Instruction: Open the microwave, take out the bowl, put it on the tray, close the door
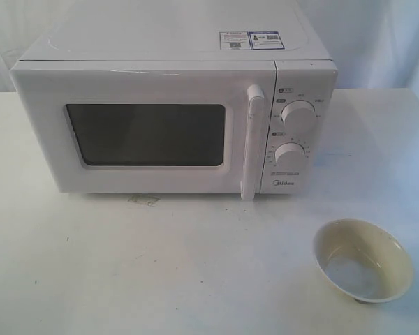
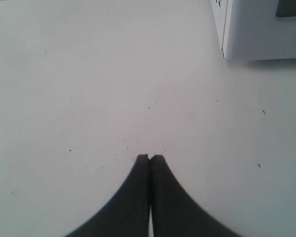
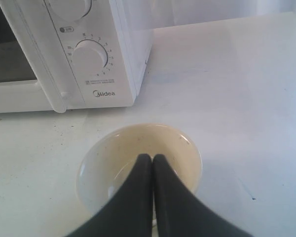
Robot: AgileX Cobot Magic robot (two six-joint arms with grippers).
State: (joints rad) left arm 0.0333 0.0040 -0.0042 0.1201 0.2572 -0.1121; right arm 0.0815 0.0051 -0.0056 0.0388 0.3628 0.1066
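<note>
The white microwave [image 1: 174, 70] stands at the back of the table with its door [image 1: 146, 132] shut and the tall bar handle [image 1: 253, 139] upright. In front of it to the right, the cream bowl [image 1: 363, 259] sits empty on the table. The right wrist view has my right gripper [image 3: 152, 157] shut, empty, hovering over the bowl [image 3: 123, 153], with the microwave [image 3: 89, 54] beyond. My left gripper [image 2: 150, 157] is shut and empty over bare table, near a corner of the microwave [image 2: 256, 29]. Neither gripper shows in the exterior view. No tray is in view.
The white table [image 1: 160, 265] spreads out before the oven, with a small smudge [image 1: 144, 199] under the door's lower edge. Two round knobs [image 1: 297, 116] sit on the right control panel. White curtain hangs behind.
</note>
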